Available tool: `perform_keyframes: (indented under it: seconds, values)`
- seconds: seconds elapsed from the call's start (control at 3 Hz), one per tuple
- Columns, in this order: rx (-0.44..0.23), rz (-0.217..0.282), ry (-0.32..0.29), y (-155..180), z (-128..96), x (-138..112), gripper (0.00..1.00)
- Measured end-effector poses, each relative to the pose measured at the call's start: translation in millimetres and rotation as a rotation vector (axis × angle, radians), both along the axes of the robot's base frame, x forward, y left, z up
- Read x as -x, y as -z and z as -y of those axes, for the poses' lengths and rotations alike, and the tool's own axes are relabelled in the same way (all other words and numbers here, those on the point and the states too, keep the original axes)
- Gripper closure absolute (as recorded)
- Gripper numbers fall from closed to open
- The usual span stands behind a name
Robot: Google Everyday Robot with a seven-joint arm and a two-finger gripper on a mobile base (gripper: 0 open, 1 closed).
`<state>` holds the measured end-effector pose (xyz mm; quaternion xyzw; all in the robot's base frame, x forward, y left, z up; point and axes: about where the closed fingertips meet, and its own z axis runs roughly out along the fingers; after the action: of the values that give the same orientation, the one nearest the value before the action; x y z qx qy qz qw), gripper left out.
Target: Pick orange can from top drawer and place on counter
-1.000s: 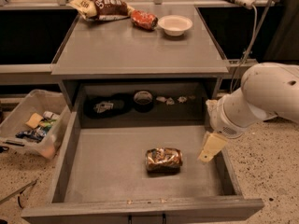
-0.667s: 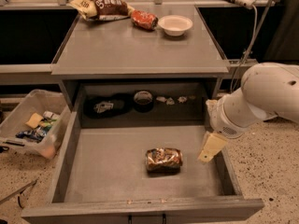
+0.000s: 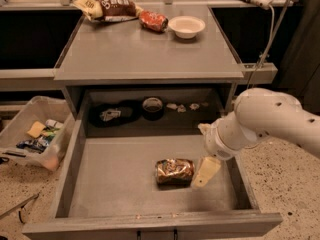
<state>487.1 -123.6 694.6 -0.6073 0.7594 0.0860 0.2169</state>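
Observation:
The orange can [image 3: 174, 171] lies on its side on the floor of the open top drawer [image 3: 120, 179], right of the middle. My gripper [image 3: 200, 156] is inside the drawer just to the right of the can. It is open, with one cream finger [image 3: 206, 171] pointing down beside the can's right end and close to it. It holds nothing. The counter [image 3: 145, 54] is the grey top above the drawer.
On the counter's far edge lie a brown-and-yellow snack bag [image 3: 106, 6], a red shiny can [image 3: 153, 20] and a white bowl [image 3: 186, 26]. Dark items [image 3: 152, 106] sit on the shelf behind the drawer. A plastic bin [image 3: 32, 134] stands on the floor at the left.
My gripper has moved left and down, closer to the can's right end. The can has not moved.

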Motion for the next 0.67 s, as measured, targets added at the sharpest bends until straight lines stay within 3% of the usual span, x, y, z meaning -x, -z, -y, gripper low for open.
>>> perform_keyframes:
  seconds: [0.67]
  values:
    - [-0.122, -0.101, -0.095, 55, -59, 26, 0.0]
